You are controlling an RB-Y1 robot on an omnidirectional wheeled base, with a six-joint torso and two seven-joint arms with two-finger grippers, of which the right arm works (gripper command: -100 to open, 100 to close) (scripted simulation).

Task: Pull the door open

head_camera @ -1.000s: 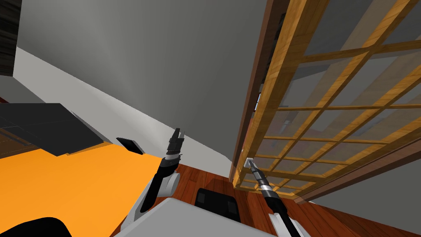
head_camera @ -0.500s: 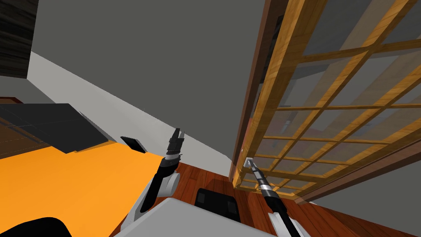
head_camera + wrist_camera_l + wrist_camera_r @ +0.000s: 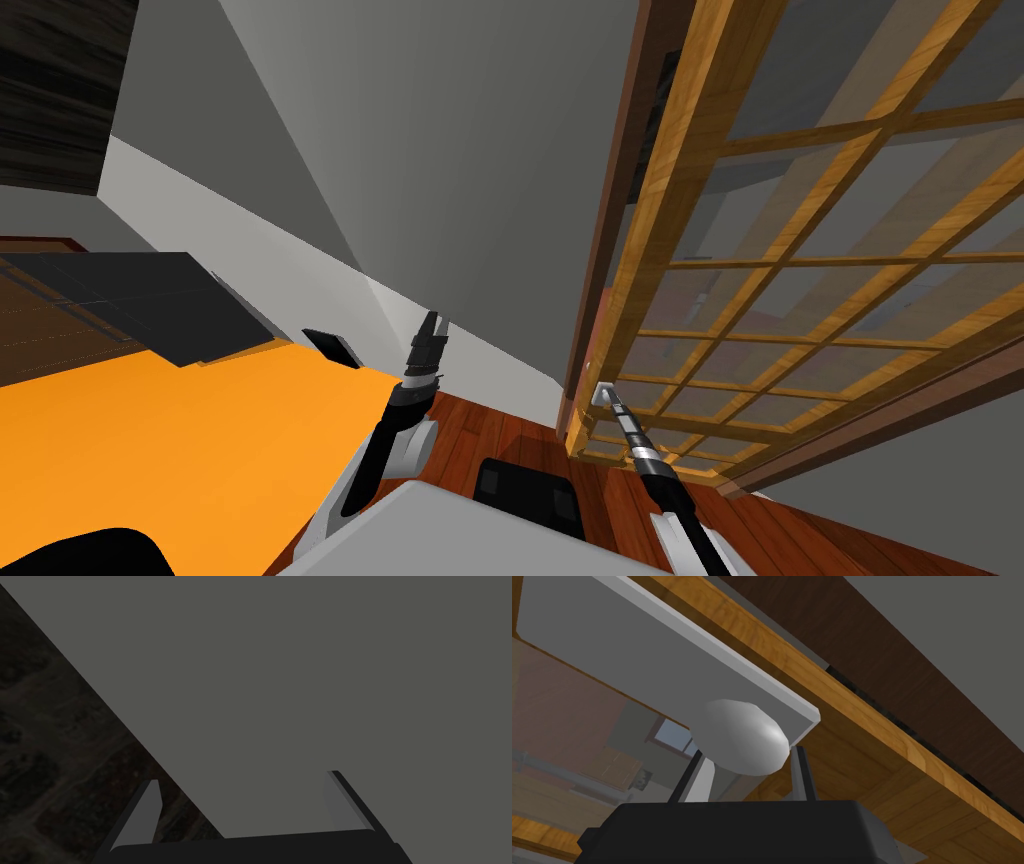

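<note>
A light wooden lattice door (image 3: 800,260) with glass panes stands at my right, set in a dark brown frame (image 3: 618,200). Its grey oval knob (image 3: 739,738) sits on a grey plate (image 3: 637,646) near the door's edge. My right gripper (image 3: 747,776) is shut on the knob, one finger pressing each side; in the head view the right gripper (image 3: 603,392) is by the door's left edge. My left gripper (image 3: 432,325) is raised beside a grey wall, fingers (image 3: 145,811) open and holding nothing.
A grey wall (image 3: 450,150) with a pale baseboard runs left of the door frame. Reddish wooden floor (image 3: 480,430) lies below the door. An orange surface (image 3: 150,440) and a dark flat block (image 3: 130,300) lie to the left.
The head view has swung: the left wall and dark block slid right and a wall corner came into sight. My right gripper stays on the knob; the left arm holds still.
</note>
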